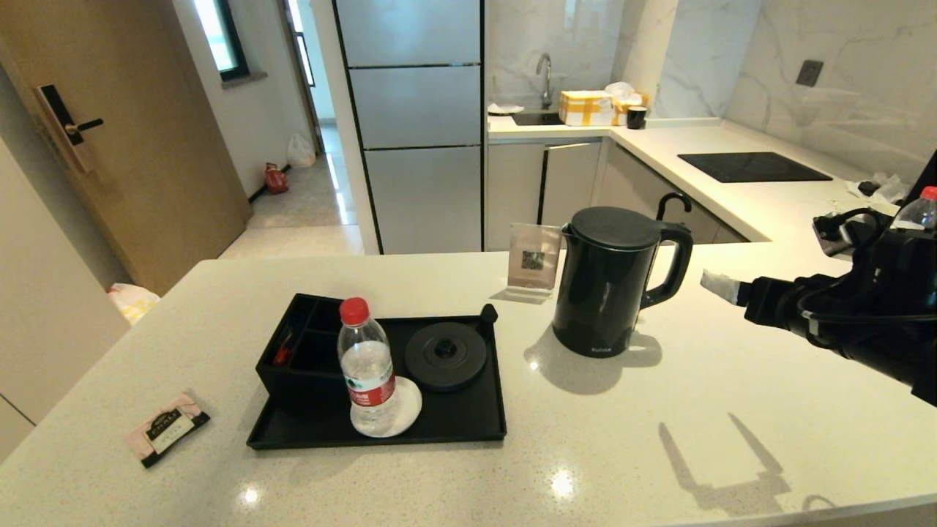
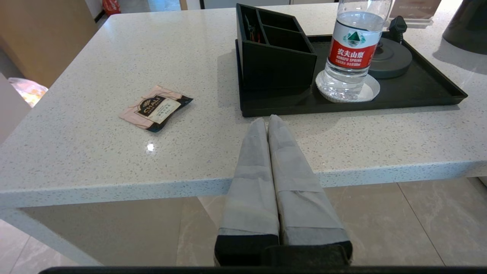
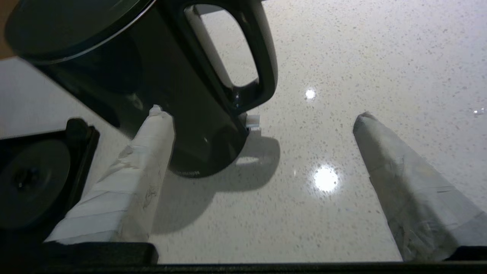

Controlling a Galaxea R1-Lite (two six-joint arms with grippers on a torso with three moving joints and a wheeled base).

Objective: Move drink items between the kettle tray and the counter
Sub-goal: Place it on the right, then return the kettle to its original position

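Observation:
The tall black kettle [image 1: 611, 282] stands upright on the beige speckled counter [image 1: 659, 439], just right of the black tray [image 1: 454, 428]. The tray holds the bare round kettle base [image 1: 445, 355] and a divided box [image 1: 300, 351]. The pale-pink tea sachet [image 1: 167, 427] lies flat on the counter left of the tray. My right gripper [image 1: 721, 285] hovers open beside the kettle's loop handle [image 3: 262, 68], touching nothing; its midpoint [image 3: 262, 114] lies below the handle. My left gripper [image 2: 267, 121] is shut and empty at the counter's front edge, just short of the tray; the sachet [image 2: 155, 108] is off to one side.
A clear red-capped water bottle [image 1: 366, 366] stands on a white coaster in the tray's front. A small acrylic sign [image 1: 534, 260] stands behind the kettle. The white worktop with the black hob [image 1: 754, 167] lies far right, and another bottle [image 1: 921, 208] stands beside my right arm.

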